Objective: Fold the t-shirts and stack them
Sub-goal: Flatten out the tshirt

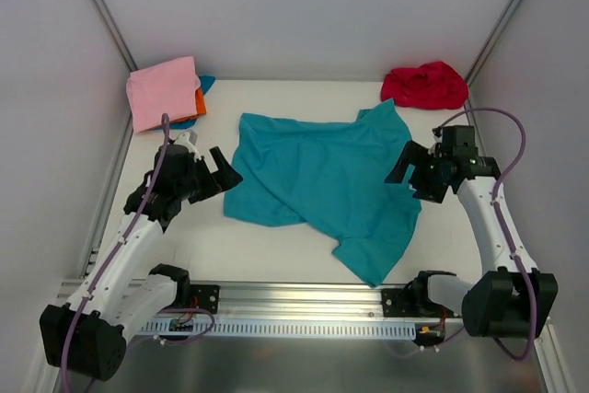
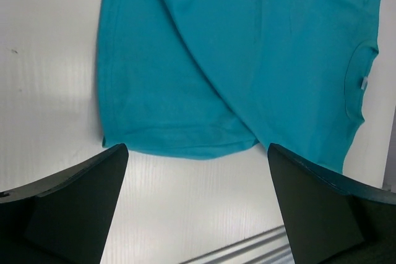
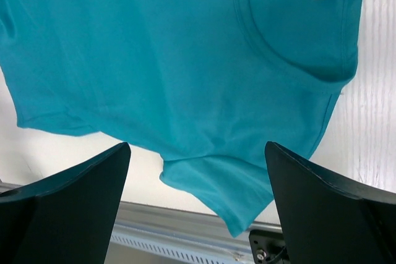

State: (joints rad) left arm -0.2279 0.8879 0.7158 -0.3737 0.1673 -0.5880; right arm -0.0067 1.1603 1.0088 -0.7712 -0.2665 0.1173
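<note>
Rumpled teal t-shirt (image 1: 317,177) lies flat on the table (image 1: 276,250) between left gripper (image 1: 224,170) and right gripper (image 1: 403,167) (both spread wide, holding nothing), just beside each.

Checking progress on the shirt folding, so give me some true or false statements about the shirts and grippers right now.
The teal t-shirt lies spread out mid-table. True.
The left gripper is shut on the teal t-shirt. False: it is open, beside the shirt, holding nothing.
The pink t-shirt lies on top of the orange t-shirt. True.
The red t-shirt is folded on that pile. False: it lies bunched alone in the far right corner.
The right gripper is open. True.
</note>
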